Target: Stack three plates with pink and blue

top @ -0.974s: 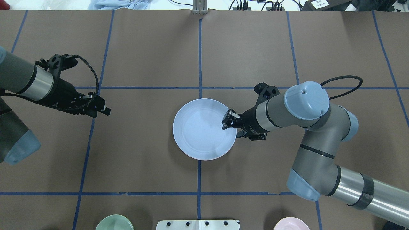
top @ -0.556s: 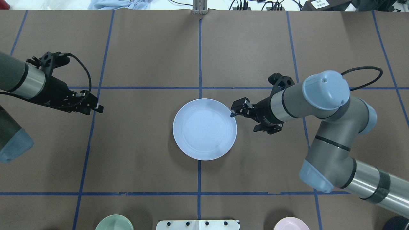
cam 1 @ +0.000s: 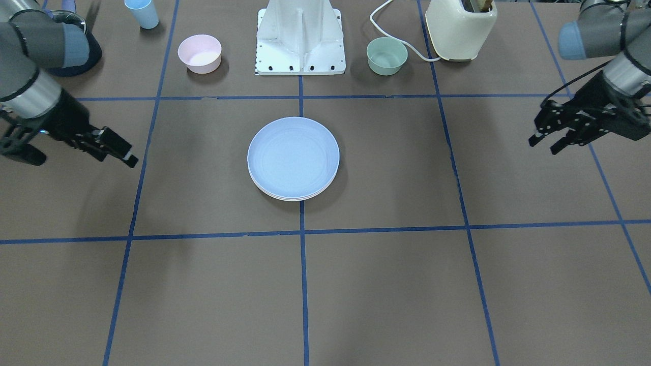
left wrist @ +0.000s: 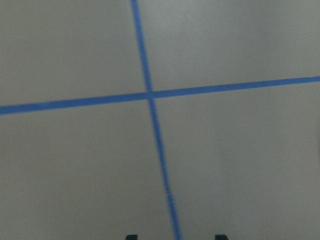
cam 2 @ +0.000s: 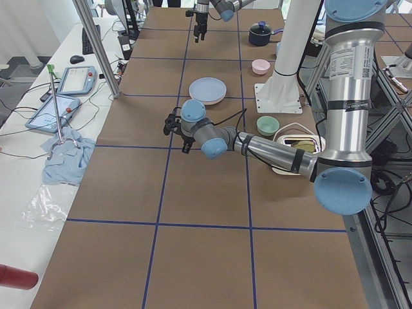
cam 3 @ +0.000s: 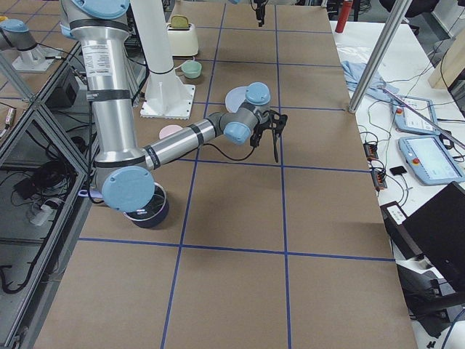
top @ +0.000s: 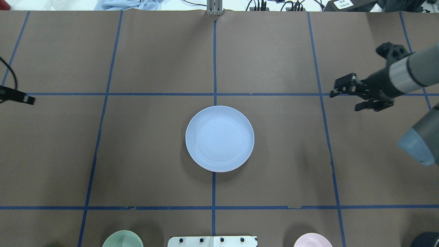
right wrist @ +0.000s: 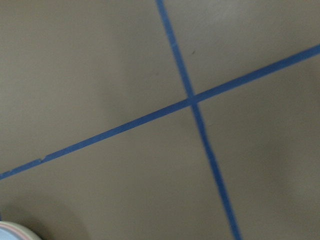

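The three plates lie stacked at the table's middle. The pale blue plate [top: 219,139] is on top and also shows in the front view [cam 1: 293,155]. Only thin rims of the plates under it show at the stack's near edge [cam 1: 292,197]; a pinkish rim shows in the corner of the right wrist view [right wrist: 11,233]. My right gripper [top: 337,90] is open and empty, far to the right of the stack, at the left of the front view [cam 1: 127,157]. My left gripper [cam 1: 543,144] is open and empty over the table, well left of the stack.
A small pink bowl [cam 1: 199,53] and a small mint-green bowl [cam 1: 387,55] stand on either side of the white robot base [cam 1: 300,40]. A cream appliance [cam 1: 461,28] and a pale blue cup [cam 1: 142,12] stand further along that edge.
My right gripper has drawn back from the blue plate's rim, far to the right. My left gripper has drawn back further to the left, still over the table. The stack has not moved.
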Robot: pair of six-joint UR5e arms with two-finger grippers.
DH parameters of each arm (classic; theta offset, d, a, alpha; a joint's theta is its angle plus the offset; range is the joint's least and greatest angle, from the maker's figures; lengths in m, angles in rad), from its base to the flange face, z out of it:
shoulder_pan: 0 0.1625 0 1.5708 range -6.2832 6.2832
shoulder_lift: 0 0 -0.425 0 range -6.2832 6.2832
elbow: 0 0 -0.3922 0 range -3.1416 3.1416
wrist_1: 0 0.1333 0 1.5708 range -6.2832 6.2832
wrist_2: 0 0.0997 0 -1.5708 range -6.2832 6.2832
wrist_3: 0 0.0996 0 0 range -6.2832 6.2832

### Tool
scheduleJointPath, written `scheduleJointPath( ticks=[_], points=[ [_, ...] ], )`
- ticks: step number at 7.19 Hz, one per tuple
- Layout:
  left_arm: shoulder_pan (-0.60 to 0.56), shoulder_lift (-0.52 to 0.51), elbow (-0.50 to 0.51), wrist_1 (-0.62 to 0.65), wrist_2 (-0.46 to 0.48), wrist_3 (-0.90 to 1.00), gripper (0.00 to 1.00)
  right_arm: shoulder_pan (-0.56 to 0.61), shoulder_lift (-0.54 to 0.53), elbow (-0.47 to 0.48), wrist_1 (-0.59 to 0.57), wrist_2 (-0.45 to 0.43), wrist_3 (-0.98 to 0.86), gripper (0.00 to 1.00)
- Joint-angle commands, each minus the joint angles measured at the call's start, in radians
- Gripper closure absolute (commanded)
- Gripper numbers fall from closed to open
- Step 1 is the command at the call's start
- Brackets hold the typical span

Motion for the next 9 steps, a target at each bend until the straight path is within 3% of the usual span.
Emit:
scheduleJointPath(
  ticks=[1,3,4,5,7,9],
  points=[
    [-0.216,0.019,0.124,0.015,0.0,0.279,0.34,0.194,-0.145,-0.014,-0.053,0.055,-0.425,0.0],
    [-0.315,0.018,0.132,0.07,0.001,0.299,0.26,0.347,-0.185,-0.02,-0.237,0.055,-0.819,0.0],
    [-0.337,0.032,0.145,0.071,-0.005,0.414,0.01,0.409,-0.17,-0.021,-0.384,0.05,-1.019,0.0],
    [-0.35,0.032,0.14,0.105,-0.019,0.437,0.0,0.438,-0.144,-0.021,-0.464,0.049,-1.085,0.0],
    [-0.367,0.019,0.131,0.185,-0.054,0.438,0.0,0.439,-0.124,-0.057,-0.482,0.05,-1.087,0.0],
    [-0.367,0.029,0.134,0.185,-0.053,0.447,0.0,0.439,-0.124,-0.1,-0.473,0.052,-1.105,0.0]
  ],
)
